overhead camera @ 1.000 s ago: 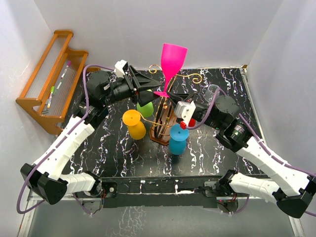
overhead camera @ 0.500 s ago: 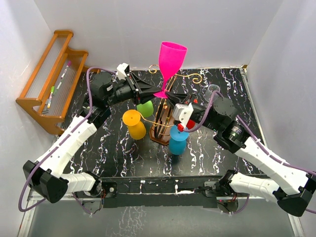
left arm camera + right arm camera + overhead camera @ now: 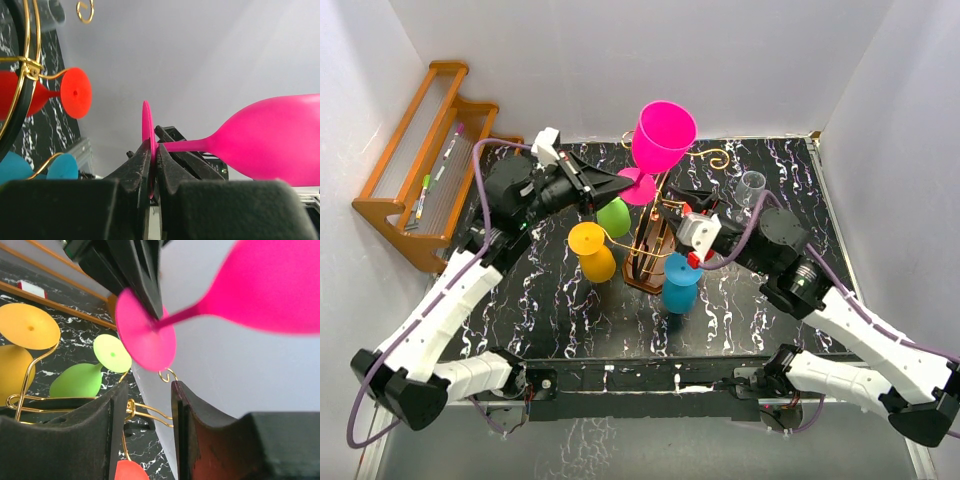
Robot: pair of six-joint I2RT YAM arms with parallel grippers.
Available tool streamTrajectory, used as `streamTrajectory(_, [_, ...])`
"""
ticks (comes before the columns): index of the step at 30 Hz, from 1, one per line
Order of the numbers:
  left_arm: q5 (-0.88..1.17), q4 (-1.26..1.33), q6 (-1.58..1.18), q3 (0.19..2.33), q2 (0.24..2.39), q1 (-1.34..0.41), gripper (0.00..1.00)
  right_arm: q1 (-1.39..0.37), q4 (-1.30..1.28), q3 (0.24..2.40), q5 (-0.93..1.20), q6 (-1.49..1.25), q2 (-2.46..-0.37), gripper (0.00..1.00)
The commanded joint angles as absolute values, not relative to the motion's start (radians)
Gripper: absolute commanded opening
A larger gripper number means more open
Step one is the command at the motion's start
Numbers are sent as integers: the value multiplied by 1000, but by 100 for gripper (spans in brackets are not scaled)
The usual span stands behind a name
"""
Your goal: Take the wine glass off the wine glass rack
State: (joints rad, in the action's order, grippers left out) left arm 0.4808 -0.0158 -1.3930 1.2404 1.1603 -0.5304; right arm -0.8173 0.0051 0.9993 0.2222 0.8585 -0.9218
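Top external: left hand (image 3: pixel 623 183) pinches the tilted wine glass (image 3: pixel 663 136).

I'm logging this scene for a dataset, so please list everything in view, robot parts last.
pink wine glass: one, pink, above the rack, held by its foot
wine glass rack: one, dark-brown base, gold wire arms, table centre
yellow glass: one, yellow, hanging on rack's left
green glass: one, green, hanging behind the yellow
blue glass: one, blue, rack's near right
red glass: one, red, hanging on rack
clear glass: one, transparent, rack's rear right
wooden shelf: one, orange-brown, left wall
markers: at least two, white, on shelf
table: one, black, white marbling
left gripper: one, black, shut on pink foot
right gripper: one, black, open, near that foot
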Motion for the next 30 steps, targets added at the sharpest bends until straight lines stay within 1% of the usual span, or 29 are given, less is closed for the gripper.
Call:
streamTrajectory(1, [316, -16, -1322, 1218, 1027, -531, 0, -819, 28, 989, 183, 785, -858, 44])
streamTrajectory(5, [224, -50, -1253, 1220, 965, -531, 0, -819, -19, 987, 170, 725, -817, 47])
streamTrajectory(8, [153, -112, -1160, 1235, 914, -532, 0, -819, -44, 996, 131, 625, -800, 48])
streamTrajectory(12, [35, -241, -1026, 1252, 830, -532, 0, -819, -99, 1098, -27, 390, -864, 46])
streamTrajectory(14, [-28, -322, -961, 1267, 787, -531, 0, -818, -205, 1220, -139, 285, -958, 41])
streamTrajectory(17, [-115, -439, -876, 1286, 730, -532, 0, -819, -388, 1493, -277, 175, -1167, 32])
streamTrajectory(20, [-197, -535, -799, 1312, 688, -532, 0, -818, -600, 1808, -336, 85, -1392, 19])
streamTrajectory(22, [-240, -593, -740, 1333, 669, -531, 0, -800, -731, 2022, -285, 12, -1527, 9])
streamTrajectory(23, [-263, -623, -719, 1347, 661, -531, 0, -771, -796, 2117, -206, -37, -1587, 7])
streamTrajectory(25, [-302, -673, -674, 1378, 643, -532, 0, -663, -864, 2235, 56, -161, -1654, 7])
streamTrajectory(26, [-319, -697, -655, 1392, 636, -532, 0, -592, -857, 2234, 206, -218, -1657, 7])
streamTrajectory(28, [-343, -733, -617, 1409, 623, -532, 0, -485, -775, 2143, 454, -314, -1616, 7])
streamTrajectory(30, [-344, -748, -588, 1412, 617, -532, 0, -448, -657, 2014, 590, -357, -1540, 9])
